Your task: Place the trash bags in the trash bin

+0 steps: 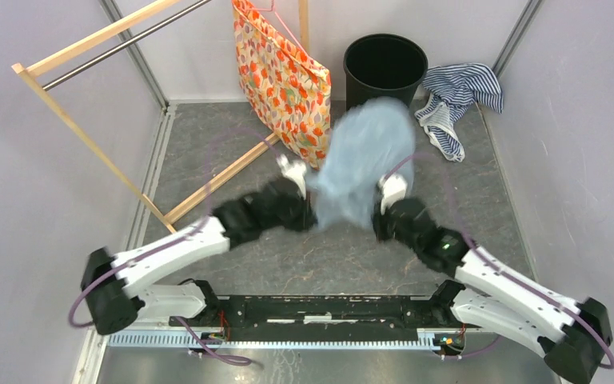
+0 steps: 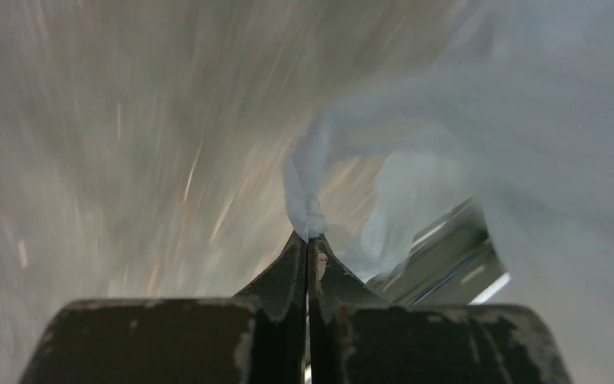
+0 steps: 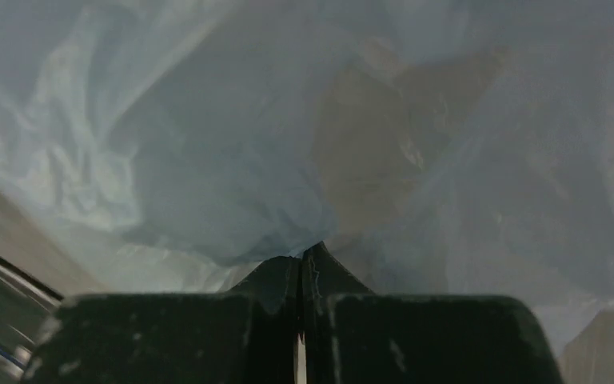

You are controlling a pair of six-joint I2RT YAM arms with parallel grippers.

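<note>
The left claw [image 2: 308,240] is pressed together on a twisted strand of the trash bag [image 2: 480,120], the pale-blue film bunching right at its tips and billowing away to the right. The right claw [image 3: 300,258] is likewise closed, its tips nipping a fold of the same bag, whose translucent film fills nearly all of that wrist view.

From above, the bag [image 1: 365,160] hangs as a blurred, puffed-up sheet between the two claws over the middle of the surface [image 1: 232,144], the left arm at its left side and the right arm at its right. Its upper end reaches toward the far edge and overlaps the foot of the trash bin [image 1: 352,76] in this view. The bag is outside the bin; whether they touch cannot be told.

The bin stands upright at the far edge, a little right of centre, with its mouth open. An orange floral bag [image 1: 284,80] hangs just beside it on the left from a wooden rack [image 1: 88,140] that takes up the far left corner. A striped cloth [image 1: 456,100] lies just right of the bin, toward the far right corner. Grey surface shows bare from the bag back to the near edge and along the right edge.
</note>
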